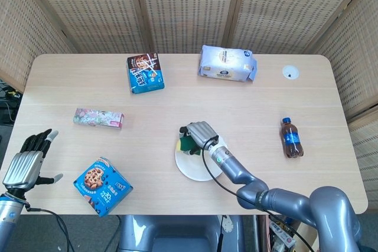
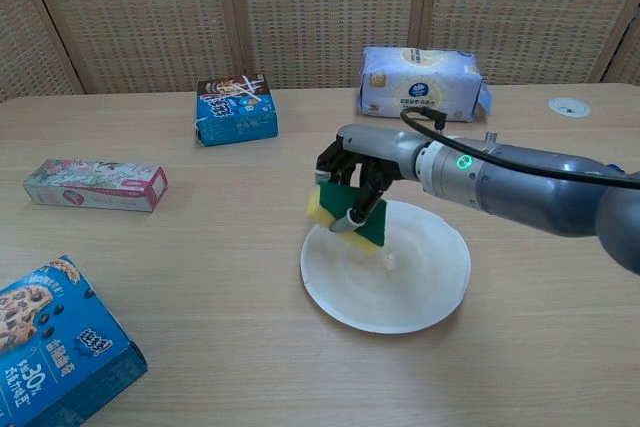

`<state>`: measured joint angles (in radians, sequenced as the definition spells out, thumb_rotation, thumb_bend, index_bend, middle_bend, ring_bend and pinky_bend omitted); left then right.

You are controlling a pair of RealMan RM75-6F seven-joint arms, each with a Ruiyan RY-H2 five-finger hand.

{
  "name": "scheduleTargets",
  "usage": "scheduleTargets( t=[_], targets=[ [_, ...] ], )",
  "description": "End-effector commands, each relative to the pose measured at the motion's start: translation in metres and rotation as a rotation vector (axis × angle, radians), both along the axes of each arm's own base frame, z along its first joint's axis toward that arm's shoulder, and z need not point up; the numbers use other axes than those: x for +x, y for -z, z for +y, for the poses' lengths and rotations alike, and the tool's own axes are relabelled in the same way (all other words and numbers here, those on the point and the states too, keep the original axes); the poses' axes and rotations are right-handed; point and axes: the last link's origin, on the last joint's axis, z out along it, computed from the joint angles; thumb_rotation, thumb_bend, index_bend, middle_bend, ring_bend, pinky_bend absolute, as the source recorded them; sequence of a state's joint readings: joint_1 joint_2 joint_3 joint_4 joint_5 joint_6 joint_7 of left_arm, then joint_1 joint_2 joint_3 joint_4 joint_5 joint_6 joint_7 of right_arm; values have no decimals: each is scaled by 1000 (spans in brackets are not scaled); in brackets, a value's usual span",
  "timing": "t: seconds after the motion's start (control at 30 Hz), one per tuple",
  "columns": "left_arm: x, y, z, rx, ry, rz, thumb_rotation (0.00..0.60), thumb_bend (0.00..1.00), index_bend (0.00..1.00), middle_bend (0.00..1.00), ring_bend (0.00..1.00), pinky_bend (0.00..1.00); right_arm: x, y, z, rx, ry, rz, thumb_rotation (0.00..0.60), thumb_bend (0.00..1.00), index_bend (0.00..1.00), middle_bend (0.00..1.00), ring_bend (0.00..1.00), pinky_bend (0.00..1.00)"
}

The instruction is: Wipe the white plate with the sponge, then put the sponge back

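We are gripping the sponge (image 2: pixel 347 209) in the right hand (image 2: pixel 357 171) over the white plate (image 2: pixel 420 277); pressing its rim risks tipping.

The right robot hand (image 1: pixel 199 132) is covering part of the sponge (image 1: pixel 188 144); the cookie box (image 2: pixel 50 352) is running off the chest view's edge.

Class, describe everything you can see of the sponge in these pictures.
The sponge is a small block with a yellow foam layer and a dark green scouring layer. The right hand grips it from above, fingers wrapped over the green face. It hangs tilted at the far left edge of the white plate; whether it touches the plate cannot be told.
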<state>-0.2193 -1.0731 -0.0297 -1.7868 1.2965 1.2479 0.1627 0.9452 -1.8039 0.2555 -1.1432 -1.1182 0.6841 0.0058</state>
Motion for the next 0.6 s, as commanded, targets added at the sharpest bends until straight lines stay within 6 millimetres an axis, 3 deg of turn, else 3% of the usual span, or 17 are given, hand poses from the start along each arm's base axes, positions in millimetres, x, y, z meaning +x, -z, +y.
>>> scheduleTargets(
  t=[0.03, 0.23, 0.6],
  targets=[
    [0, 1, 0, -3, -1, 1, 600, 0, 0, 0, 0, 0, -8, 7, 4, 18, 25, 5, 600, 496, 604, 501, 371, 433],
    [0, 3, 0, -8, -3, 3, 600, 0, 0, 0, 0, 0, -19, 24, 10, 53, 49, 31, 600, 496, 605, 501, 371, 433],
    [-2, 3, 2, -10, -13, 5, 600, 0, 0, 0, 0, 0, -26, 33, 9, 66, 68, 22, 600, 496, 614, 508, 376, 433]
  ],
)
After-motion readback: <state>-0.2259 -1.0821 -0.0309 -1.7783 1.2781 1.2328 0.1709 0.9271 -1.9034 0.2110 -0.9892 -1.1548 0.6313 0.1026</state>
